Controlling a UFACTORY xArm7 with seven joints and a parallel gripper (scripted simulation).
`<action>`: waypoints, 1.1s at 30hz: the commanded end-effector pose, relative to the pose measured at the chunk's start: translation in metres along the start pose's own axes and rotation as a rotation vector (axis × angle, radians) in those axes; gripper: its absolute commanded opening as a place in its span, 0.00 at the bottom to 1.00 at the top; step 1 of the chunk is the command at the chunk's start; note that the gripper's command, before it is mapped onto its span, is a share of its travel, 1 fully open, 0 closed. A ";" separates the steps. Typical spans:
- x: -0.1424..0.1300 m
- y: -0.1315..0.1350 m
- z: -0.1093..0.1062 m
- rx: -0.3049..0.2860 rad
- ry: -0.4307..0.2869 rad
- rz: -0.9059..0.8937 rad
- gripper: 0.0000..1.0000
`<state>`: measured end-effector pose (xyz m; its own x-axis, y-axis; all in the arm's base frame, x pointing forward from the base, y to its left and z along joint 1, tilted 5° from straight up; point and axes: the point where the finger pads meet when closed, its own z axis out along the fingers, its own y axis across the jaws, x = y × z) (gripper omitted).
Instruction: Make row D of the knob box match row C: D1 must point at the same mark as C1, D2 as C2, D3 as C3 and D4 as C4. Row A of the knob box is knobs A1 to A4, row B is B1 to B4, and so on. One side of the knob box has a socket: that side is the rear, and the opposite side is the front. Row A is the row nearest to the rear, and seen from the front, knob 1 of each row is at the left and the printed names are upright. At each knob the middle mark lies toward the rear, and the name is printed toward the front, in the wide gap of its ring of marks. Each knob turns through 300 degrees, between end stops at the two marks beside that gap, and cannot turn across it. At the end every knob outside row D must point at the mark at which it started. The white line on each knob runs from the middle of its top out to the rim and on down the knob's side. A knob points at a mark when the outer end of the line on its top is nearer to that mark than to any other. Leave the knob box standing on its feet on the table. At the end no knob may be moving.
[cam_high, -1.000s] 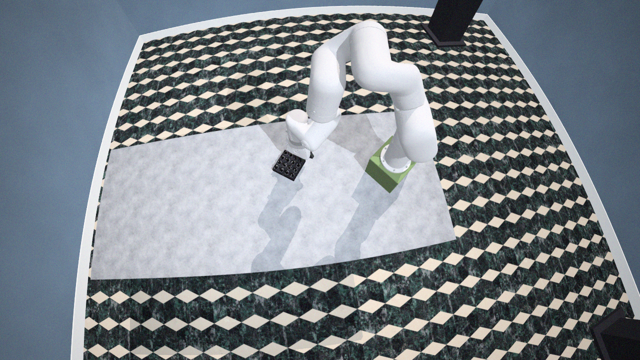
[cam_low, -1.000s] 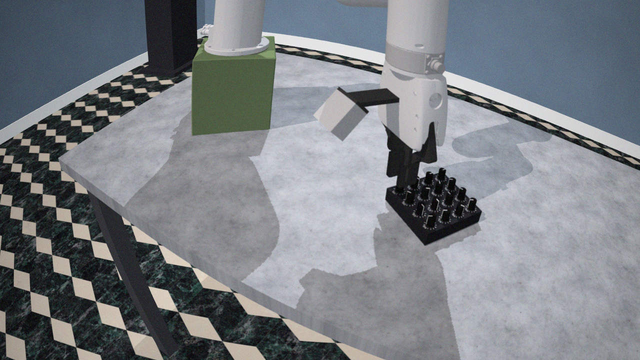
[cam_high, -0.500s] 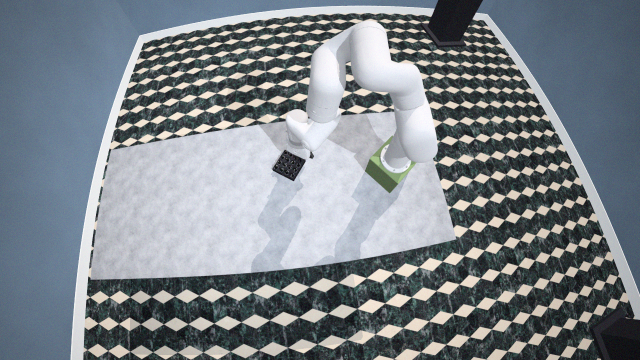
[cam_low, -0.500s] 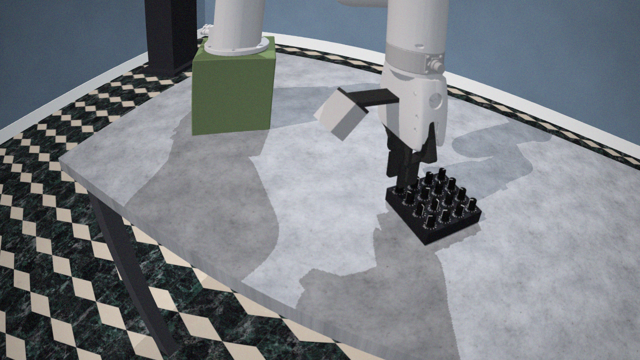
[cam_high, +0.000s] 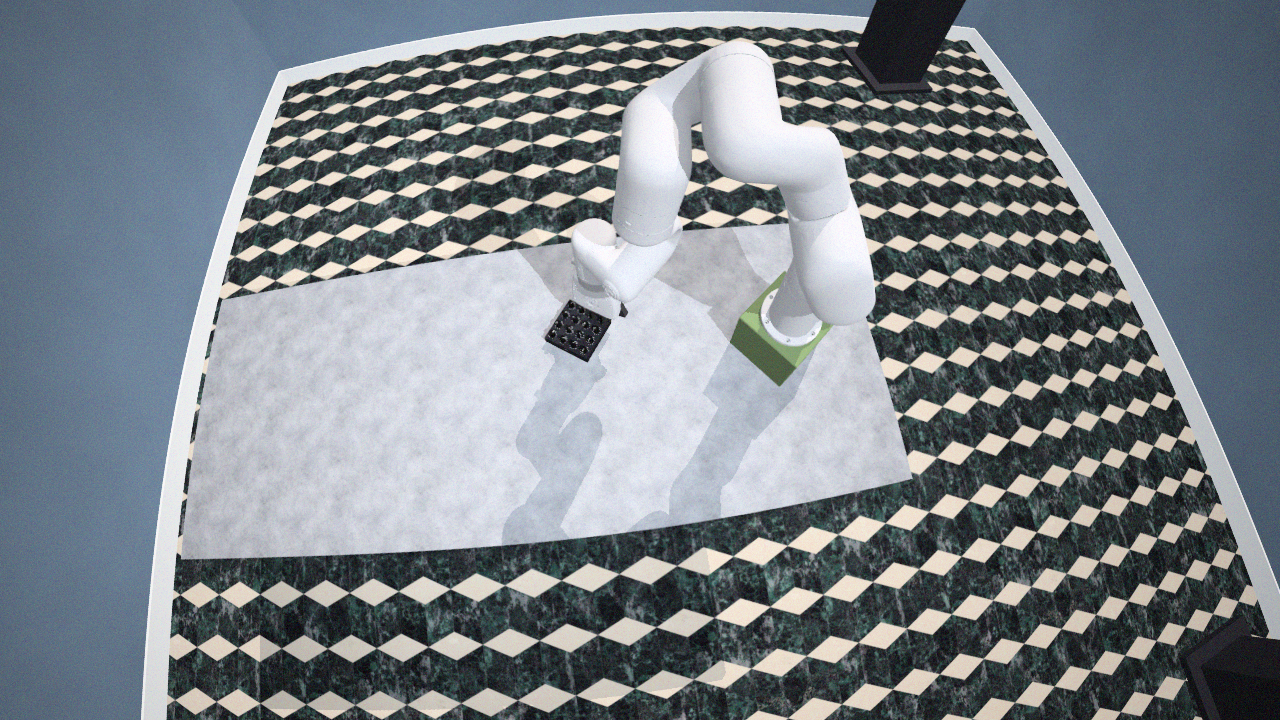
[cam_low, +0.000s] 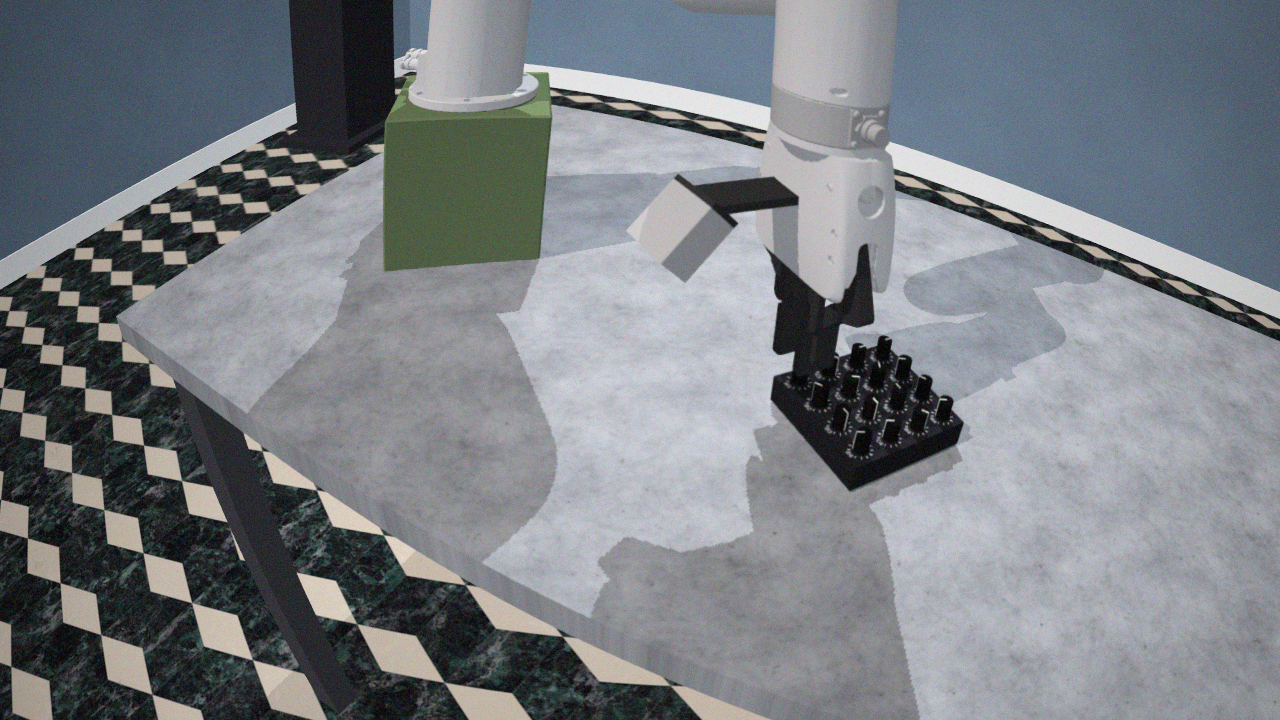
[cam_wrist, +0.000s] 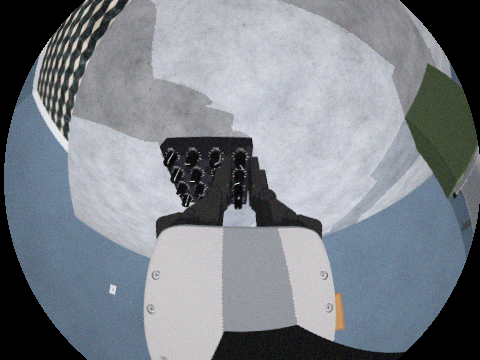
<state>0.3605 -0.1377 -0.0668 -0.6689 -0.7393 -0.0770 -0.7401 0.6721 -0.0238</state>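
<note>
Knob (cam_low: 799, 380) (cam_wrist: 240, 158) at the box's (cam_high: 566, 350) (cam_low: 810, 440) (cam_wrist: 200, 142) upper-right corner in the wrist view stands between my narrowly parted, seemingly empty fingers (cam_low: 810, 368); I should centre, close gently, then twist.

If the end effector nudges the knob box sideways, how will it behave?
The knob box looks rigid, so it likely shifts as one piece. Being low and broad, it probably slides rather than tips. Its upright knobs might turn if brushed.
</note>
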 end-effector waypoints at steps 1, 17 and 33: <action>0.000 -0.001 -0.001 0.003 -0.001 0.000 0.19; 0.000 -0.001 0.001 0.003 -0.001 0.000 0.19; 0.000 -0.001 0.010 0.003 -0.001 0.000 0.19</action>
<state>0.3611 -0.1372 -0.0768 -0.6689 -0.7393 -0.0768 -0.7401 0.6721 -0.0235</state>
